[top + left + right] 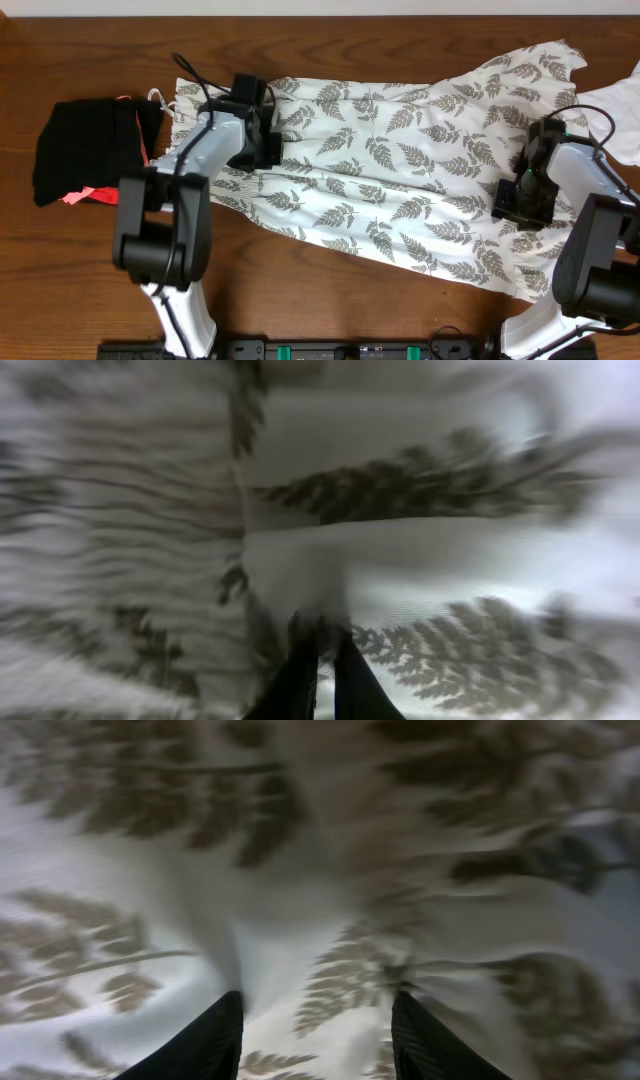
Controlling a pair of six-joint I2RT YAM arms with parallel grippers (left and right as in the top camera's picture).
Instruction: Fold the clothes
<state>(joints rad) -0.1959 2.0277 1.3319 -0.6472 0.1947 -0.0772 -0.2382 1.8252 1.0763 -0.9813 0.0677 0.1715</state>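
Observation:
The clothes (400, 190), a white dress with a grey-green fern print, lie spread across the wooden table, shoulder straps at the left. My left gripper (266, 148) is down on the dress's upper left part. In the left wrist view its gripper (325, 660) is shut, the dark fingers (300, 685) nearly together on a raised ridge of the clothes (420, 560). My right gripper (520, 200) is over the dress's right end. From the right wrist, that gripper (315, 1025) is open, fingers (222, 1040) wide apart with the printed clothes (300, 920) lying loose below them.
A black bundle with coral-pink trim (85, 150) lies at the left, just past the straps. A plain white cloth (620, 110) pokes in at the right edge. Bare wooden table (300, 295) shows along the front and back.

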